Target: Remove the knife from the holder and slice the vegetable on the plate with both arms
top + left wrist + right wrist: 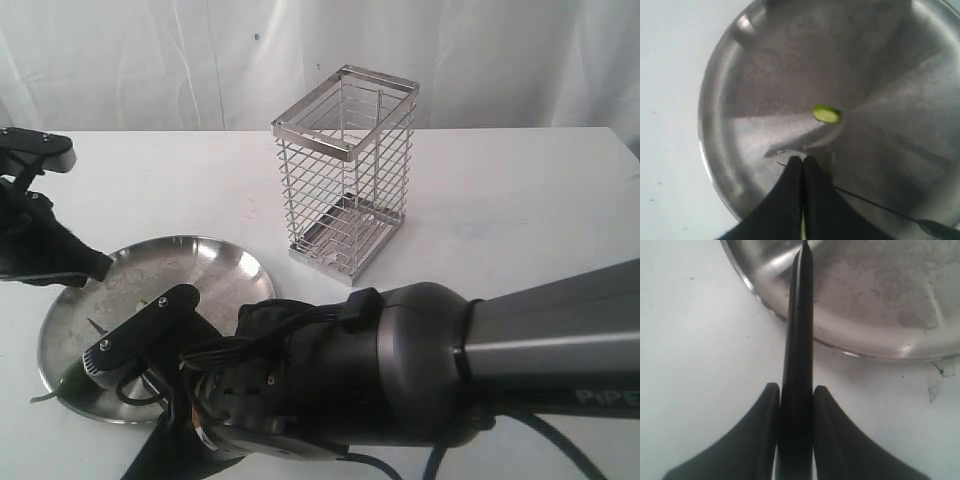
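Two grippers work over the plate (215,268), and the weak point is the left one. The left gripper (801,169) hangs above the plate's floor with its fingers pressed flat together. Nothing can be made out clamped between them, though a faint green sliver low in the seam is too small to read. The right gripper (796,392) has its fingers closed on the knife (799,325), which runs straight out between them so that the tip reaches far in over the plate. The holder (345,170) stands behind with no knife in it, well apart from the plate. The vegetable (72,378) lies at the plate's near edge in the exterior view, partly hidden by the right arm, its thin stem poking out over the table (500,200). One cut slice (826,114) lies apart from it near the plate's middle.

Slicing looks to be under way, yet the vegetable appears unpinned. Glossy and resting by a raised rim, it would likely roll or skid when the blade presses, and could hop over onto the table. The blade might then skate on bare steel and shove the plate, which nothing holds. The knife is pinched on a slim handle, so a sideways load could twist it in the grip. Both arms crowd the same part of the plate, so a correction by either risks a knock between them
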Controlling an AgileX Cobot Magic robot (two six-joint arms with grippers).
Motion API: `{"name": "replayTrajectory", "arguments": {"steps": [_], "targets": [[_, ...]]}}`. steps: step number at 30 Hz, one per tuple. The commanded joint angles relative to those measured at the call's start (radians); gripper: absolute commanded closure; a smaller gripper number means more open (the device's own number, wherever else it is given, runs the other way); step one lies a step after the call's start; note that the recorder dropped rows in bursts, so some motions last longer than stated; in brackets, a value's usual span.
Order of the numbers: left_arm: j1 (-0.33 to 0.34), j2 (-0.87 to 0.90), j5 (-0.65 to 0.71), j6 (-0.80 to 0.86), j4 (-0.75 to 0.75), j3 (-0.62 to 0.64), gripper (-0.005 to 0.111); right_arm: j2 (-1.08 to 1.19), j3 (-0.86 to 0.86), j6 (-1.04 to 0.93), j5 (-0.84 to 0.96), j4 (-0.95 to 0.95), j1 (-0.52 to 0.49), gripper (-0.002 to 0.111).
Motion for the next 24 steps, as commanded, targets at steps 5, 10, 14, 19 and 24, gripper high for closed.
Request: {"name": "replayTrajectory", "arguments": {"steps": [5, 10, 14, 19, 24], "targets": [[0.000, -0.008, 0.184, 0.277, -0.257, -0.021, 0.107, -0.001, 0.000, 0.003, -0.023, -0.033, 0.001, 0.108], [0.000, -0.008, 0.181, 0.278, -0.264, -0.021, 0.107, -0.001, -0.013, 0.003, -0.031, -0.036, 0.001, 0.108], [0.000, -0.008, 0.181, 0.286, -0.278, -0.021, 0.107, 0.004, -0.023, 0.003, -0.024, -0.058, -0.007, 0.108], [0.000, -0.008, 0.177, 0.293, -0.287, -0.021, 0.107, 0.004, -0.023, 0.003, -0.026, -0.060, -0.034, 0.108], [0.000, -0.008, 0.162, 0.293, -0.287, -0.021, 0.107, 0.004, -0.023, 0.003, -0.038, -0.064, -0.037, 0.108]]}}
